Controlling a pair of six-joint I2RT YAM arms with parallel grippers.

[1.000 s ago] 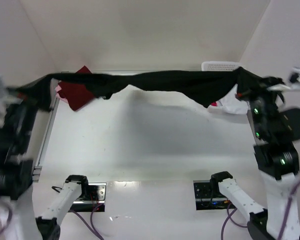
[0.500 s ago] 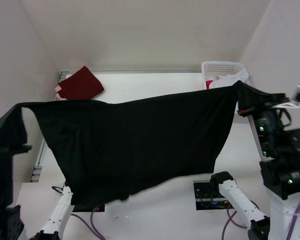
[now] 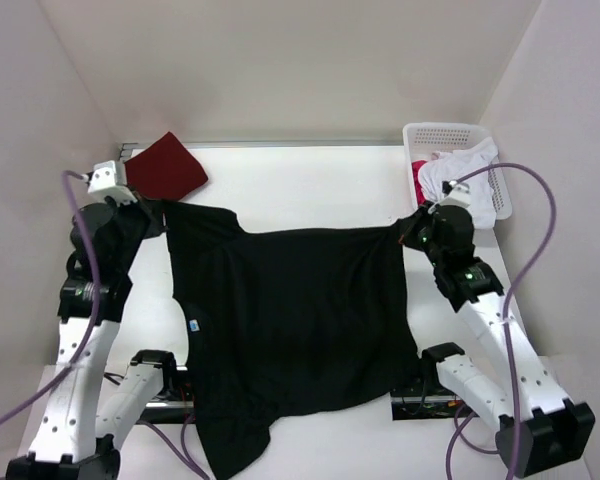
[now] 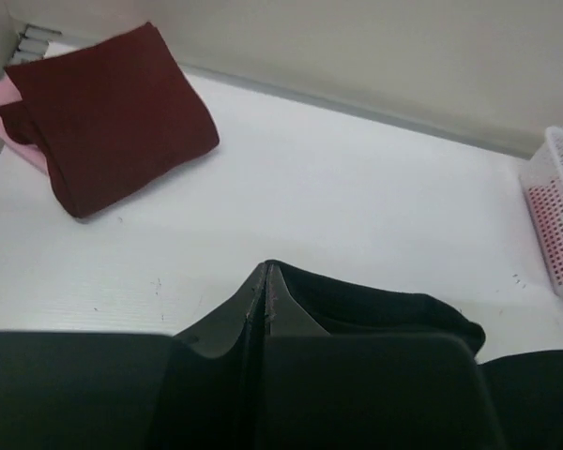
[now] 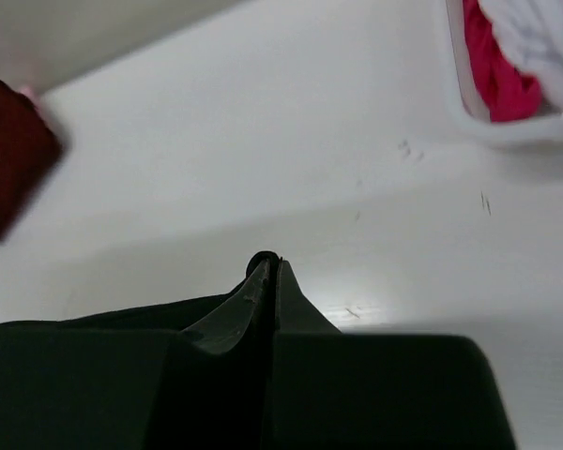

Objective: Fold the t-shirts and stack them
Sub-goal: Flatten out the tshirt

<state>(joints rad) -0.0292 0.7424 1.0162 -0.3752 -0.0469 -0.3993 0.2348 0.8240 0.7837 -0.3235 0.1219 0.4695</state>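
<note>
black cloth pinched at both ends, that's the short version. my left gripper (image 3: 164, 210) is clamped tight on one far corner of the black t-shirt (image 3: 290, 320), up by the shoulder, and my right gripper (image 3: 407, 232) is squeezed closed on the opposite far corner. in both wrist views the jaws meet in a thin line with dark fabric bunched right under the tips.

the shirt itself is held up over the white table (image 3: 310, 185), stretched between my grippers with a few wrinkles, and its near end reaches down over the spot where my arms are bolted. there's a tiny pale tag (image 3: 194, 324) on it near the left side.

further out, far-left corner: a folded dark red t-shirt (image 3: 165, 167) sitting on top of a pink one (image 4: 2, 98), just beyond my left gripper. far-right corner: a white perforated basket (image 3: 445, 131) with a white t-shirt (image 3: 460, 170) spilling over its rim and a red one (image 5: 493, 66) tucked below that.

table surface is matte white with a few small dark scuffs. plain off-white walls (image 3: 280, 60) box it in at the back and both sides. purple cables (image 3: 545, 215) loop off both arms.
</note>
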